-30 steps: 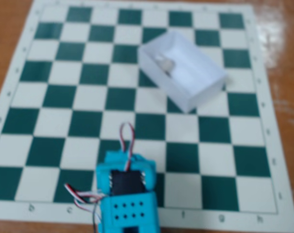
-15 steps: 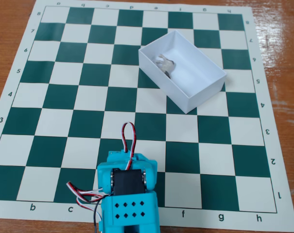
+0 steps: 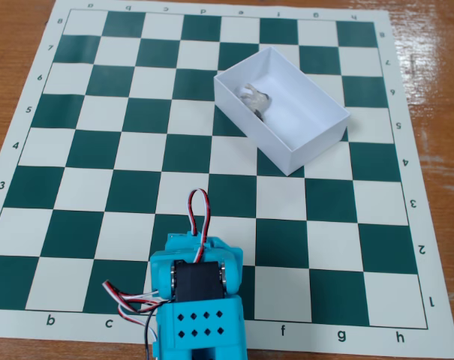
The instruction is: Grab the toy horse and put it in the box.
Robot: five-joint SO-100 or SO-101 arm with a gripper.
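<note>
The toy horse (image 3: pixel 256 100), a tiny grey-white figurine, lies inside the box (image 3: pixel 311 142) near its left end. The box is white, shallow and lidless, and it sits at an angle on the upper right of the chessboard. My turquoise arm (image 3: pixel 200 300) is folded at the bottom edge of the fixed view, far from the box. Only its body, a black servo and a loop of red and white wires show. The gripper's fingers are hidden, and nothing is seen held.
A green and cream chessboard mat (image 3: pixel 99 187) covers the wooden table (image 3: pixel 437 45). Only the box and the arm stand on the mat.
</note>
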